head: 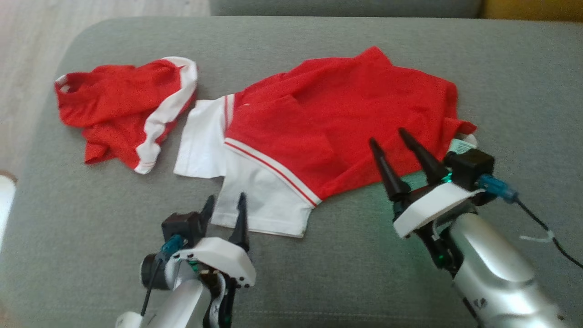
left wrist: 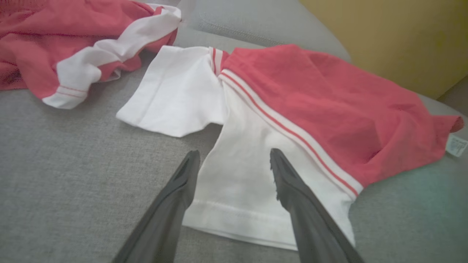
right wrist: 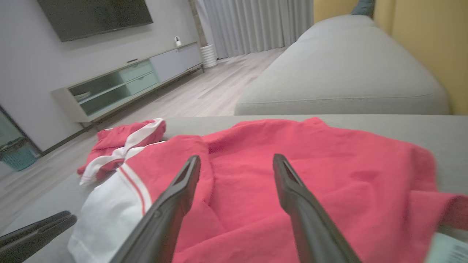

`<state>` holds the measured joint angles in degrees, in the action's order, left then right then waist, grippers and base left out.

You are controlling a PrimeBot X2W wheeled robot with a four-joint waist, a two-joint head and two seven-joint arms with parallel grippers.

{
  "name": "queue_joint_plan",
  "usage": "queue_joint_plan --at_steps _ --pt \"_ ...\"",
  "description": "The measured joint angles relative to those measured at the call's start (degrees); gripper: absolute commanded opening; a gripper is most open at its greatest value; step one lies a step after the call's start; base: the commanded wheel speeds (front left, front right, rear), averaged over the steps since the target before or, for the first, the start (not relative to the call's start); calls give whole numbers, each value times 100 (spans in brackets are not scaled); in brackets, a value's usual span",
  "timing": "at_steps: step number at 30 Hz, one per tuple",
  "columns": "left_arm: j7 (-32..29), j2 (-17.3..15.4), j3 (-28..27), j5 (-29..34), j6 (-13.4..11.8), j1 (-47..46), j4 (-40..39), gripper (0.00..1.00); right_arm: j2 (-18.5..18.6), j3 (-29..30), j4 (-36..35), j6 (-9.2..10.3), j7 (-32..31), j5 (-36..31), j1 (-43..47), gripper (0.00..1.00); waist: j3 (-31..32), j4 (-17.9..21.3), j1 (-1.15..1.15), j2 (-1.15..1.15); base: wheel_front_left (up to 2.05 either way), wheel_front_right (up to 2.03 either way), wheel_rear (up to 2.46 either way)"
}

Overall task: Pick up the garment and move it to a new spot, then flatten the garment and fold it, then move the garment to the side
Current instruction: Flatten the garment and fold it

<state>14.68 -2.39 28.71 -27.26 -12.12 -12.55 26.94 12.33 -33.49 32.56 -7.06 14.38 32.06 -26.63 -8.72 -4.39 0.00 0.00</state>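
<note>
Garment (head: pixel 337 118): soft matt red/white knit cloth, creased. Sofa (head: pixel 410 273): grey coarse-weave fabric. Fingers (head: pixel 387 168): matt dark plastic.

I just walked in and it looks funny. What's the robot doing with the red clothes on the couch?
The robot is working on a red and white shirt that lies spread out, a bit wrinkled, on the grey sofa. Its left gripper is at the shirt's white part and its right gripper is at the red near edge. Both have their jaws open and hold nothing. The shirt is not folded yet. A second red and white garment lies crumpled to the left.
</note>
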Motion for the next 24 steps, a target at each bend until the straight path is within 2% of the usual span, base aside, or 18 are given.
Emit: queue_joint_plan --at_steps 6,13,24 --pt "0 0 -158 -12 -48 21 428 100 -103 931 -53 0 0 -345 187 100 -65 295 0 0 0 0 0" --pt "1 0 -144 -157 -100 20 727 100 -176 1879 177 0 0 -751 504 100 -93 362 0 0 0 0 0" --pt "1 0 -256 -107 -219 2 668 100 -216 2765 519 0 0 -1095 490 100 -172 331 0 0 0 0 0"
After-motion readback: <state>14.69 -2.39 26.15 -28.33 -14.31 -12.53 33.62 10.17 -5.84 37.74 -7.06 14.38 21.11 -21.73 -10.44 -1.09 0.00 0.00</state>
